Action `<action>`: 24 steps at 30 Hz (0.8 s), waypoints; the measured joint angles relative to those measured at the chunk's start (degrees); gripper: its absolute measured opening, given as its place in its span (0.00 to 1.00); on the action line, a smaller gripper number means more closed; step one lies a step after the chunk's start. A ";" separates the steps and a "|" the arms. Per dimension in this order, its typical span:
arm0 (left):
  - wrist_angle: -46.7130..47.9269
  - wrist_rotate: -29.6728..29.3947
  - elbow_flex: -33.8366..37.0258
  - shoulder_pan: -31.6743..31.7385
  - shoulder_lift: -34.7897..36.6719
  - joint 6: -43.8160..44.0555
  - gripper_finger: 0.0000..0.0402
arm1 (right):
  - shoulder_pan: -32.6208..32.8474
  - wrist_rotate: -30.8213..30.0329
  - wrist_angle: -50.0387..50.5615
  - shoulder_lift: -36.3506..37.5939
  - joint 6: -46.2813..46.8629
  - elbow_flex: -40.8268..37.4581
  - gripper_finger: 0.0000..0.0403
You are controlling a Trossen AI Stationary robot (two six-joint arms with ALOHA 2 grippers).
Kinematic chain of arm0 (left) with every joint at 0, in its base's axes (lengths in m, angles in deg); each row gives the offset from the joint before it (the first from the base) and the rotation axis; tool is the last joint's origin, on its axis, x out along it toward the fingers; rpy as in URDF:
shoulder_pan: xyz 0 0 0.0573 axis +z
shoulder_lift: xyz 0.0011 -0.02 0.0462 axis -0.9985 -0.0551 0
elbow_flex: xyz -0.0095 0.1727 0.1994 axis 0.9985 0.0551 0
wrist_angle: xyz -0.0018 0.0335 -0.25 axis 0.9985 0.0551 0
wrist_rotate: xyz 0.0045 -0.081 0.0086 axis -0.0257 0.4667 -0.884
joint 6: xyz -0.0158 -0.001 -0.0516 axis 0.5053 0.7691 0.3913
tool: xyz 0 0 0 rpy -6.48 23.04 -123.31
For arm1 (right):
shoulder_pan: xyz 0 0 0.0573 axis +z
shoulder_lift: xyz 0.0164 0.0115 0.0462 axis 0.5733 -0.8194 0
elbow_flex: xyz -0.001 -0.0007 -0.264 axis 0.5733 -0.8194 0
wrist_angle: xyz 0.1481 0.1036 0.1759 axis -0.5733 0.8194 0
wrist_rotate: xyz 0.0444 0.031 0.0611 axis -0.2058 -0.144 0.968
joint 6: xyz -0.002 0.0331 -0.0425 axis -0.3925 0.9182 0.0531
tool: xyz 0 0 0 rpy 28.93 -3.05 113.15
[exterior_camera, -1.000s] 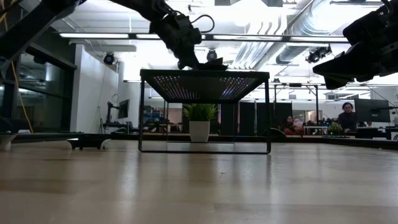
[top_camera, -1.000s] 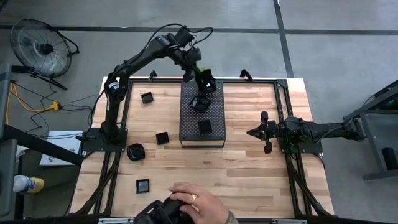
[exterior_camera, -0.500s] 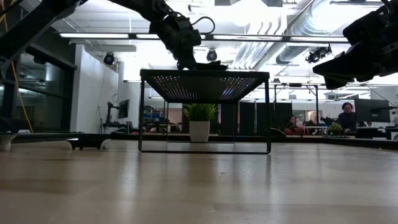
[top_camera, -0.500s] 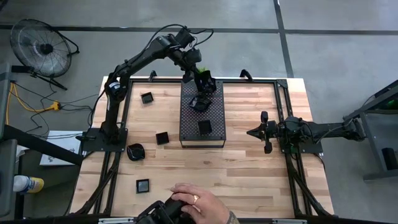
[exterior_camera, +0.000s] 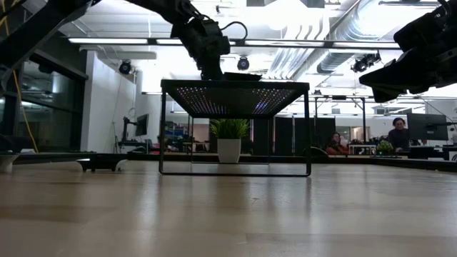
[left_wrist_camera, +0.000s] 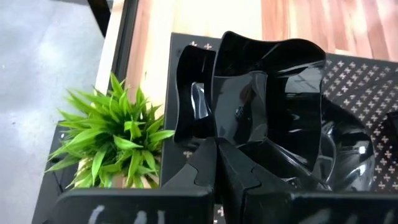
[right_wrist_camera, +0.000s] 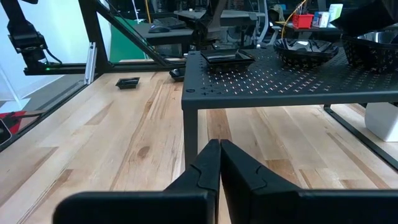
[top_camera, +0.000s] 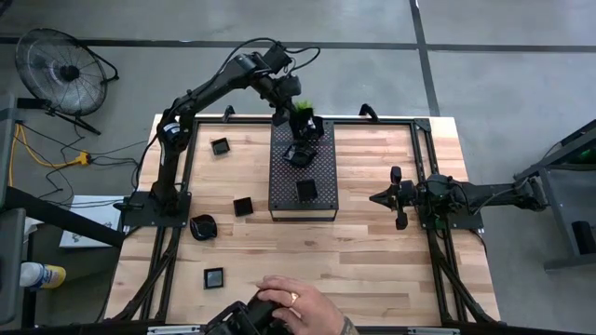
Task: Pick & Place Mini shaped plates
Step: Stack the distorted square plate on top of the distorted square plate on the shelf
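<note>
My left gripper point(top_camera: 304, 127) reaches over the far end of the dark perforated tray point(top_camera: 321, 177) and is shut on a glossy black wavy-rimmed mini plate point(left_wrist_camera: 267, 106). Another black plate point(left_wrist_camera: 191, 93) sits close behind it, and a third point(left_wrist_camera: 357, 146) lies beside it on the tray. One more plate point(top_camera: 306, 189) rests flat farther along the tray. Several plates lie on the wooden table to the tray's left point(top_camera: 221, 146), point(top_camera: 243, 206), point(top_camera: 203, 226), point(top_camera: 214, 275). My right gripper point(right_wrist_camera: 219, 155) waits shut at the table's right side, level, touching nothing. My left gripper pinches the wavy plate by its rim point(left_wrist_camera: 239, 140) between its two fingers. The fingers slant down from the table's far side. The plate point(exterior_camera: 239, 74) sits at the level of the tray's top, tilted. I cannot tell whether its underside touches the tray.
A small green plant point(left_wrist_camera: 112, 140) in a white pot point(exterior_camera: 229, 150) stands at the tray's far end, close under my left arm. A person's hand point(top_camera: 293, 300) rests at the table's near edge. A black frame point(top_camera: 424, 167) borders the table.
</note>
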 joint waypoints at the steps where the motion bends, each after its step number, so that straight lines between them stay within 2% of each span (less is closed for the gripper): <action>1: 0.02 -0.32 0.00 0.00 0.00 0.00 0.00 | -0.01 0.00 0.00 0.00 0.00 0.00 0.01; 14: -0.04 -0.58 0.00 -0.07 0.00 -0.02 0.01 | 0.00 0.00 0.00 0.00 0.01 0.00 0.02; 24: -0.31 -0.66 0.01 -0.42 -0.07 -0.24 0.15 | 0.00 -0.01 0.00 0.00 0.00 0.00 0.01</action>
